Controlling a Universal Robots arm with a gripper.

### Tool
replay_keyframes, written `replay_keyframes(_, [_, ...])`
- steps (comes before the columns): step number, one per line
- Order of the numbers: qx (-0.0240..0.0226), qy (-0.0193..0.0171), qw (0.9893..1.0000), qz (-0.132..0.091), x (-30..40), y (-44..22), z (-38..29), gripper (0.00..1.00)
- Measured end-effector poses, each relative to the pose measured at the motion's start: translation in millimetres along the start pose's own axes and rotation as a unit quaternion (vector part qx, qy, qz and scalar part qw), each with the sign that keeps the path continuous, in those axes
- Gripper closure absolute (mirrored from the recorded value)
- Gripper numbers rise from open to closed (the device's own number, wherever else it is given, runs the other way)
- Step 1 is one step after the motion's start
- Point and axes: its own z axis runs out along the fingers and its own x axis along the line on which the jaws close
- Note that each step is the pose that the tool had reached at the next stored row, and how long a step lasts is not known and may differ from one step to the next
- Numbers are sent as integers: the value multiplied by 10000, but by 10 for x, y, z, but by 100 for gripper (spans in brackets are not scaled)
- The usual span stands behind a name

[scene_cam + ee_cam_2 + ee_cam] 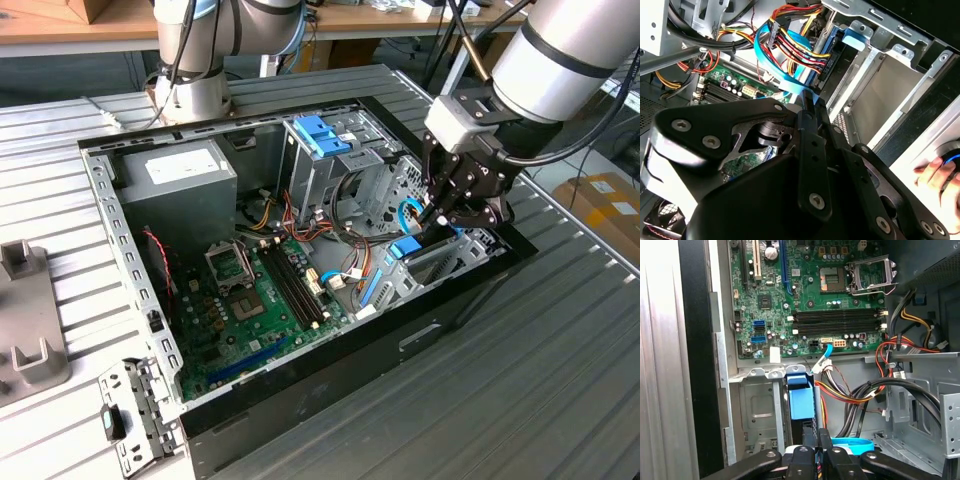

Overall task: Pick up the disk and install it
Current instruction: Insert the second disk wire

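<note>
Hovering low over the open PC case, gripper at the drive bay on the exterior view's right. Fingers nearly closed, tips pressed on the disk's rear end, something most likely pinched between them. Disk sitting in the bay slot directly ahead of the fingertips, blue tab at its far end toward the motherboard. Blue rail seen edge-on in the exterior view, disk just below the fingers. Looks mostly seated in the bay; cannot tell if fully latched. Curved blue cable just beside the fingers, toward the tall cage. Bundle of red, yellow and black wires beside the disk, on the cage side. Second wrist view: fingers nearly closed, tips at the flat blue cable and wire bundle, bay wall alongside. Person's hand at the frame edge, outside the case, well apart from the fingers.
</note>
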Motion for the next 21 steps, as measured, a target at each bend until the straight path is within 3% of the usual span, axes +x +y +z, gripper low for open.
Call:
replay_keyframes(3, [84, -8, 10000, -7, 0, -1, 2, 84])
replay_keyframes(6, [87, -8, 10000, -6, 0, 0, 1, 84])
replay_keyframes(9, [134, -13, 9999, -10, 0, 0, 3, 84])
replay_keyframes(21, [145, -14, 9999, -11, 5, 0, 37, 84])
